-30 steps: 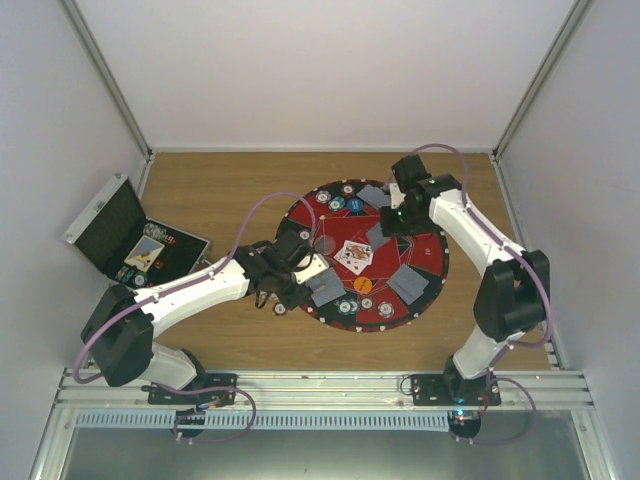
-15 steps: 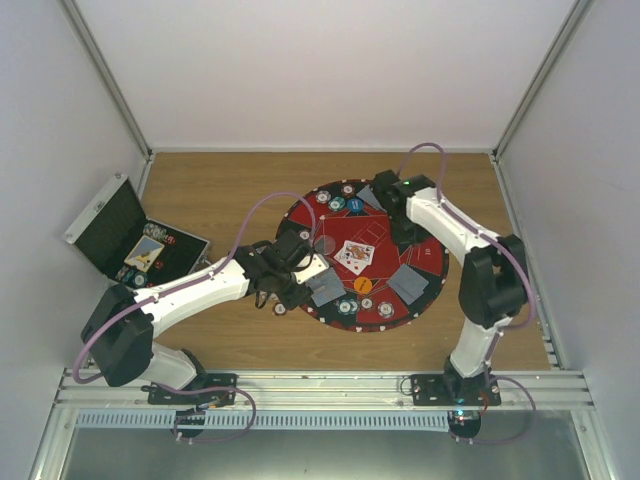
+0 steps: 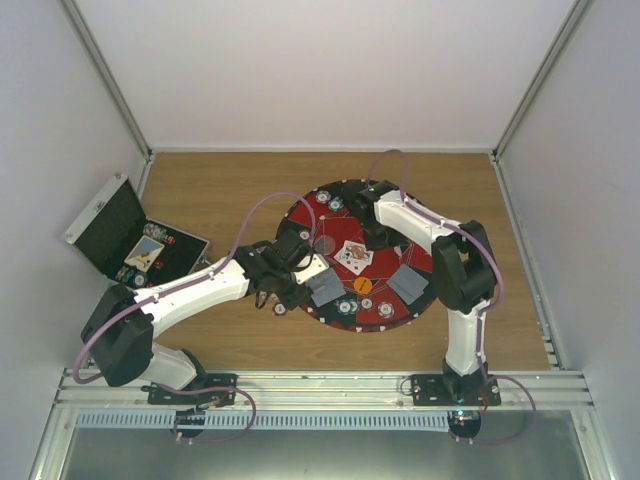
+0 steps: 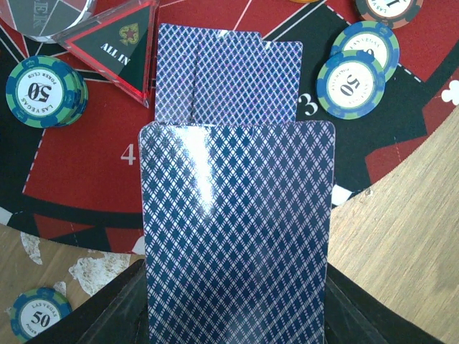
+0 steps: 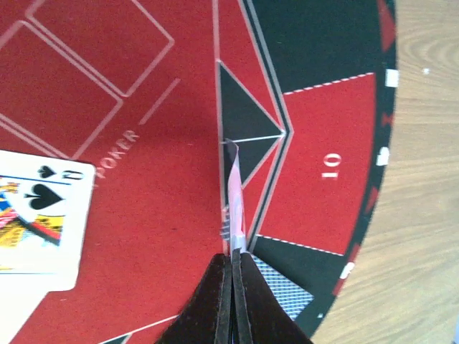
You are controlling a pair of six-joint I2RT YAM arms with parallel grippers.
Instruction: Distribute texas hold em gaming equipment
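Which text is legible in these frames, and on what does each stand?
"ALL IN": triangular marker.
"50", "LAS VEGAS POKER CLUB": blue-green chip.
"4", "3", "10", "POKER": round mat.
Clear disc: lettering cut off, unreadable.
Face-up card: index letter "Q".

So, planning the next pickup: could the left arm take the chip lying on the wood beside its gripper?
Probably not: the chip lies close and uncovered, but the left gripper is clamped on a blue-backed card.
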